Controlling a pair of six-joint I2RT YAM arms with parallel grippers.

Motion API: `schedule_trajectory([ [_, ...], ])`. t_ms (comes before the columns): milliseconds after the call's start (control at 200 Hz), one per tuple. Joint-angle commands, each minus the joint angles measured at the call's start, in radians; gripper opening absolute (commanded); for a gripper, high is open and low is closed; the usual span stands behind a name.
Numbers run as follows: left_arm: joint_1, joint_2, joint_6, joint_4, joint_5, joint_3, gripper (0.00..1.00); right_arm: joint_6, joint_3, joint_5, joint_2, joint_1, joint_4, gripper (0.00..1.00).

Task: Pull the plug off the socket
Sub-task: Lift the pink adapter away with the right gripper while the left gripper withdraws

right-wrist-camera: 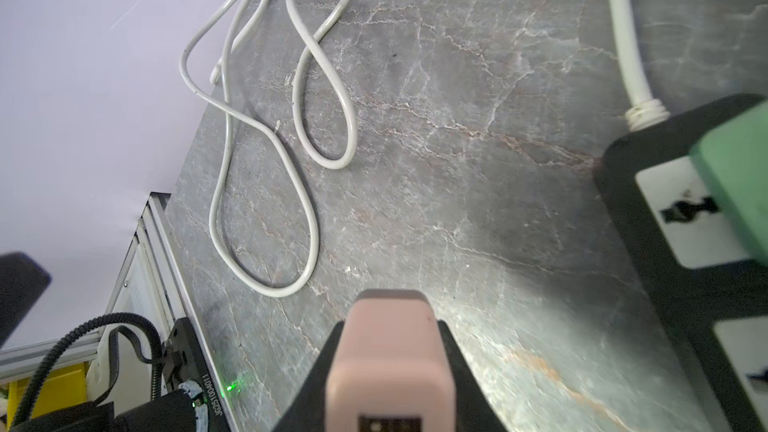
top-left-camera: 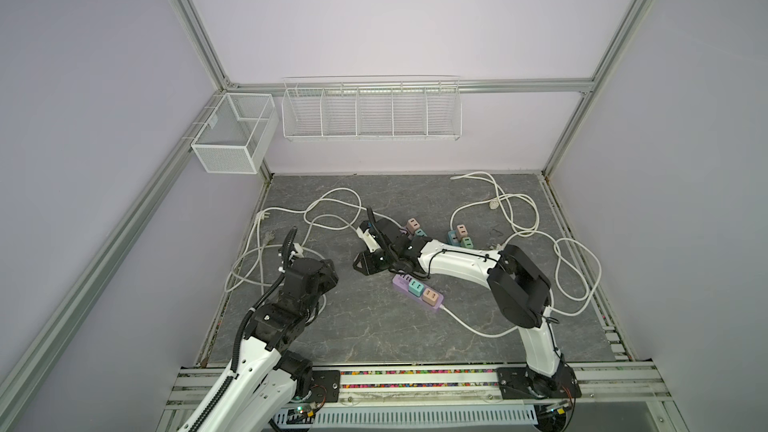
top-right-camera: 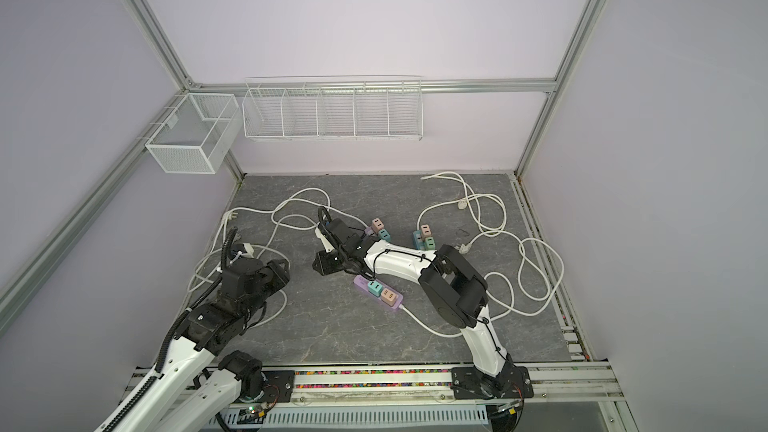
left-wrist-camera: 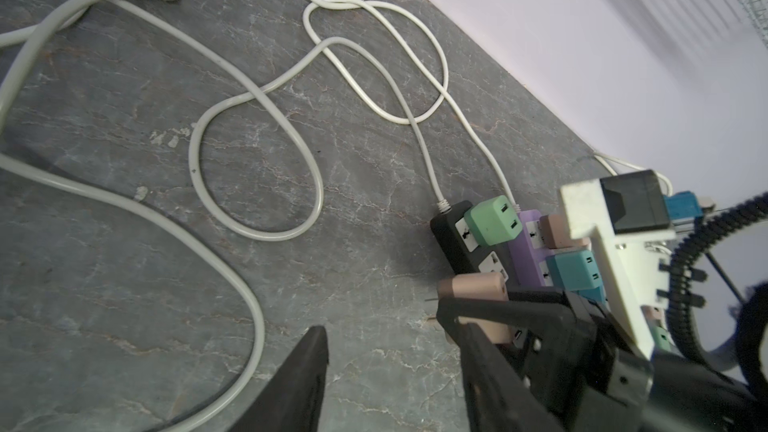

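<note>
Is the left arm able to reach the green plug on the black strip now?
Probably not cleanly: the right gripper, shut on the pink plug, sits between the open left gripper and the green plug.

MARKING: white serial string (right-wrist-camera: pixel 212 398) is reading roughly "JC251004011", its leading characters uncertain | CARRIER: it is running along the edge of a black plate (right-wrist-camera: pixel 187 351) | VIEW: right wrist

Both top views are looking steeply down from high above the near edge, taking in the whole grey tabletop (top-left-camera: pixel 374 334) from afar. Each wrist camera is skimming low and close over it; both are sharing the black power strip (left-wrist-camera: pixel 442 226) and the pink plug (right-wrist-camera: pixel 386 347).
</note>
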Motion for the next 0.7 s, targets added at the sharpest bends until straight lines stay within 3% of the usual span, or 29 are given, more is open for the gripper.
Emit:
schedule_trajectory([
  [0,0.004,-0.034,-0.013,-0.051,-0.032,-0.022,0.53,0.068,0.053,-0.013,0.054,0.018,0.066,0.27],
  [695,0.004,-0.067,-0.048,-0.014,-0.025,-0.088,0.56,0.091,0.199,0.005,0.259,0.025,0.086,0.33],
])
